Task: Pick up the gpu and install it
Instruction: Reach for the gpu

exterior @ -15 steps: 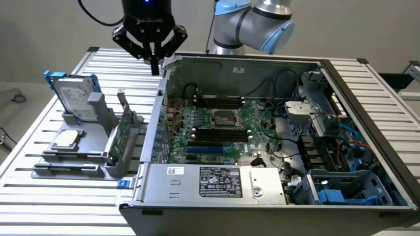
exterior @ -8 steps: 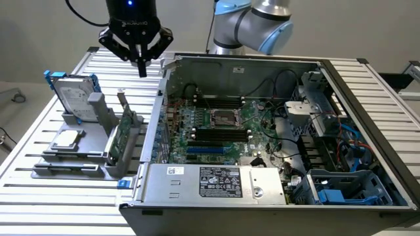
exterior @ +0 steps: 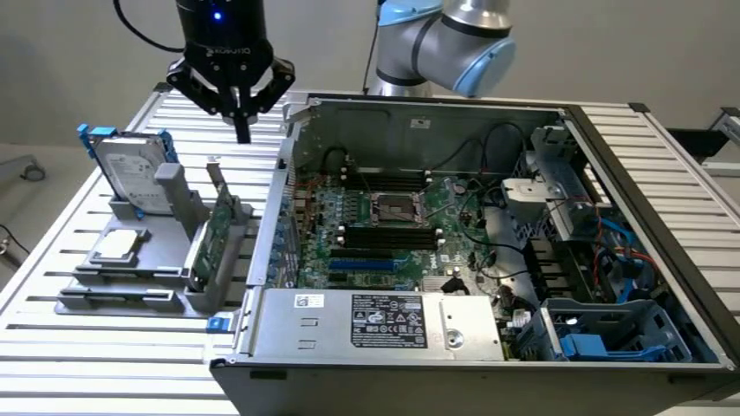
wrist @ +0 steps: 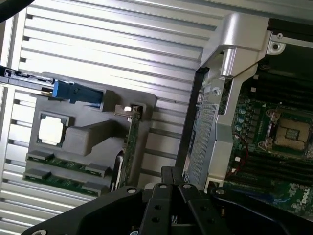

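The gpu [exterior: 213,236] stands on edge in a grey holder [exterior: 173,260] on the slatted table, left of the open computer case in the exterior view. Its green board faces the case and its thin silver bracket [exterior: 215,180] sticks up at the far end. The wrist view looks down on the gpu [wrist: 130,143] edge-on. My gripper [exterior: 243,130] hangs above and a little beyond the card's bracket end, apart from it. Its black fingertips meet, so it is shut with nothing held. In the wrist view the gripper [wrist: 171,177] points down toward the gap between holder and case.
A silver hard drive with blue rails [exterior: 127,163] leans in the same holder, beside a small processor chip [exterior: 120,245]. The open case [exterior: 463,113] holds the large green motherboard [exterior: 382,225], its wall [exterior: 277,199] close to the gpu. The arm's grey-blue joint [exterior: 445,39] is behind the case.
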Motion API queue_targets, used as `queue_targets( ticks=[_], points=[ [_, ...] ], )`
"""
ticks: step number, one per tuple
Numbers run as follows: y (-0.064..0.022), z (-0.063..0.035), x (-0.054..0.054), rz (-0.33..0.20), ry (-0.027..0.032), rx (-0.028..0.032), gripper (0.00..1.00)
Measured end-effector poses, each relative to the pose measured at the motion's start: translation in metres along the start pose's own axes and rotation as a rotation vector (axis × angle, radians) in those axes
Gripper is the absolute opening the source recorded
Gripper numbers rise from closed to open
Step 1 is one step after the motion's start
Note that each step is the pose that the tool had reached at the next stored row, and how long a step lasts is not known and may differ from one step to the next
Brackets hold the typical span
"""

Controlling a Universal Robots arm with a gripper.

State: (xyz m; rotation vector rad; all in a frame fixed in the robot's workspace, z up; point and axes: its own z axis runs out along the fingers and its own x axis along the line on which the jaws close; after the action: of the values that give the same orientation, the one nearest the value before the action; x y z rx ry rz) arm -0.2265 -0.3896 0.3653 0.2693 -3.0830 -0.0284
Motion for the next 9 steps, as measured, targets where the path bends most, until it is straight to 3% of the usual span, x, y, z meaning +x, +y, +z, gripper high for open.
queue_targets(
  ticks=[4, 9],
  points=[
    [0.0013, 0.0062, 0.004, 0.030, 0.0008, 0.0073, 0.11],
    [0.0051, 0.0111, 0.026, 0.031, 0.0012, 0.0073, 0.11]
  ],
)
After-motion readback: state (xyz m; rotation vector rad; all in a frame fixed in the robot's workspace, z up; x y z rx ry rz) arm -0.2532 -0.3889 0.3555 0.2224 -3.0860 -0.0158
